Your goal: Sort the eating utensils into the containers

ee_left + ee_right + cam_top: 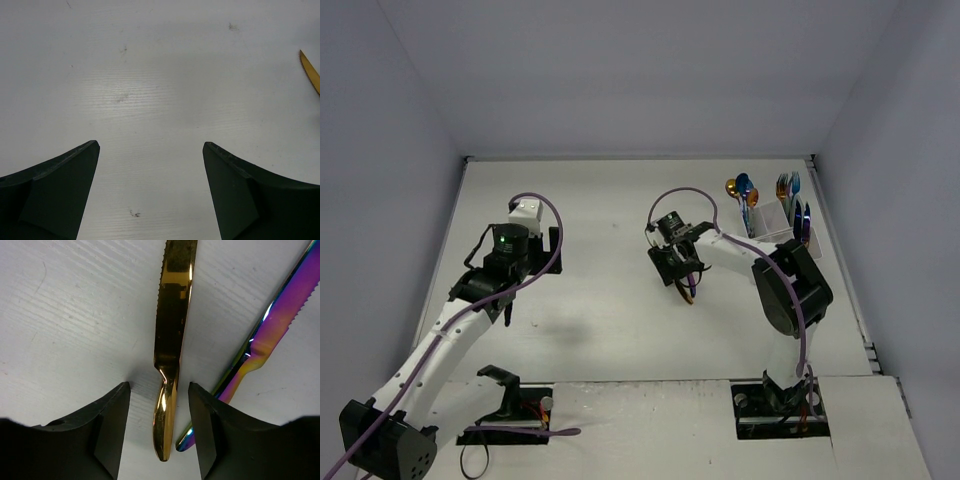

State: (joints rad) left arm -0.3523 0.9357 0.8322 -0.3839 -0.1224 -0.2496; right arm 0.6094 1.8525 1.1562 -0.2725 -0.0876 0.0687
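Right gripper (159,386): jaws parted, straddling the handle of a gold knife (172,315) with a gap either side, apparently lined up to pinch it. Rainbow knife (270,335): just outside one jaw. Left gripper (150,145): jaws wide apart, nothing between. White caddy (772,228): well beyond the right jaws, holding upright utensils (745,190). Scuffed white table (600,330); plain grey walls (620,70).

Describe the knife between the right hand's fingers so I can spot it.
Start at the white caddy in the far right corner, then look left to the right hand. Of two knives there, it's the gold knife between its fingers, not the rainbow knife alongside.
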